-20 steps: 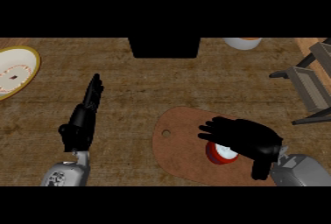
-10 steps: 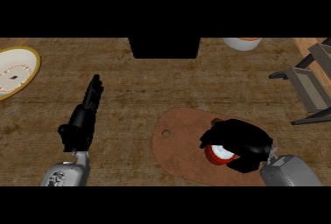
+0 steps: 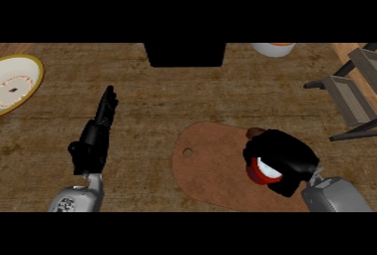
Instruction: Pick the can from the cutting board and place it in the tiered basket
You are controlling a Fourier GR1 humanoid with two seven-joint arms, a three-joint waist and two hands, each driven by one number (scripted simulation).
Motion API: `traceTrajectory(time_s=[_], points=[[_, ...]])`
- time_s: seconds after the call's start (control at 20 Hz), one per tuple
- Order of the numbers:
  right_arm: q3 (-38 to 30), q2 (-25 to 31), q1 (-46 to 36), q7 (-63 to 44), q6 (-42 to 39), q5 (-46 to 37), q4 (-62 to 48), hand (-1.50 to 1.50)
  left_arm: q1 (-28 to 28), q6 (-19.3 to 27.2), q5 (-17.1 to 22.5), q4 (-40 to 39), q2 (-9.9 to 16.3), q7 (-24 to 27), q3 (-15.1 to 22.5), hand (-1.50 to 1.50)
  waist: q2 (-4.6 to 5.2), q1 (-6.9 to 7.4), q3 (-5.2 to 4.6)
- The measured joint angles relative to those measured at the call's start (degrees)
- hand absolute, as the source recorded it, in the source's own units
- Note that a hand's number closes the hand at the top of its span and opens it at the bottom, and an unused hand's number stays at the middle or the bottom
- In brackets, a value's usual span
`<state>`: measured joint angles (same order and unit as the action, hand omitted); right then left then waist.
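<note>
Head view: can (image 3: pixel 264 171) inside right hand's (image 3: pixel 283 154) fingers.

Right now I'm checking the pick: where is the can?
In the head view the can sits at lower right, on the right part of the cutting board, with the right hand curled over it; the tiered basket stands farther right.

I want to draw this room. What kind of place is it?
Probably a kitchen counter: a wooden top with a cutting board, a plate at the left and a tiered basket at the right.
</note>
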<state>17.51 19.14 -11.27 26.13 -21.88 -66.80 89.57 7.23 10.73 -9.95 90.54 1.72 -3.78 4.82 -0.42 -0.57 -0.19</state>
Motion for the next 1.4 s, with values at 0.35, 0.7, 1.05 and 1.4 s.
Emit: traceTrajectory(time_s=[0.35, 0.7, 1.05, 1.4], points=[[-15.2, 9.3, 1.5, -17.2, -11.1, -3.2, 4.5, 1.5, -0.8, 0.2, 0.4, 0.1, 1.1, 0.0, -1.8, 0.0, -0.45, -2.76, -0.1], [-28.9, 12.1, -0.8, -28.2, -26.8, 1.0, 20.8, 1.5, -0.5, -0.6, 1.1, 0.2, 1.2, 0.3, -1.9, 0.0, -0.22, -1.52, 0.02], [-44.1, 16.2, -13.6, -33.9, -40.3, 8.7, 30.3, 1.5, -1.2, -0.2, 0.2, -0.7, 0.1, 1.9, -0.5, 0.0, -0.18, -0.72, 0.0], [-53.4, 24.6, -31.2, -40.0, -47.0, 16.5, 24.1, 1.5, -1.1, -0.9, 0.4, 0.5, 0.2, 0.8, -0.1, 0.0, -0.17, 0.17, -0.02]])
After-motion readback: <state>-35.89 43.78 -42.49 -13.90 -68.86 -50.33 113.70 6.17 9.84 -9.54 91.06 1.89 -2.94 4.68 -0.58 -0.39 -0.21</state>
